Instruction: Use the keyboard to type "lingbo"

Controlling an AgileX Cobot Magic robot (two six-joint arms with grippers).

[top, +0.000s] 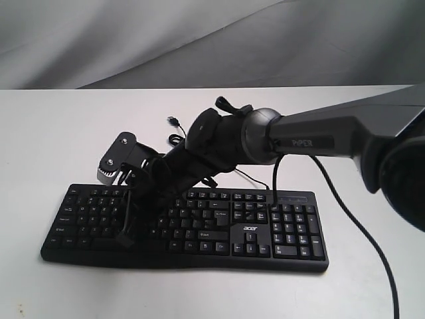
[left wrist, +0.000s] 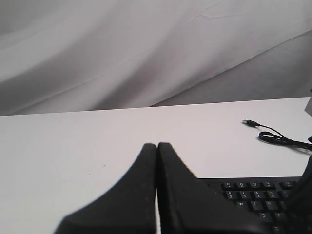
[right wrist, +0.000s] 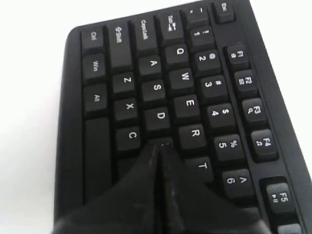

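The black keyboard [top: 292, 229] with white legends lies along the front of the white table. My right arm reaches across it from the right, and my right gripper [top: 125, 232] points down onto the left half of the keys. In the right wrist view the right gripper [right wrist: 160, 146] is shut, empty, with its tips on the key beside D and below R on the keyboard [right wrist: 146, 87]. My left gripper [left wrist: 157, 145] is shut and empty, held level well above the table, back on the near side of the keyboard. The left arm is out of the exterior view.
The keyboard's thin black cable coils behind it and ends in an unplugged USB plug [top: 172, 121] [left wrist: 251, 123] lying on the table. A grey cloth backdrop [top: 133, 40] hangs behind the table. The right arm's own cable [top: 358, 232] trails off the front right.
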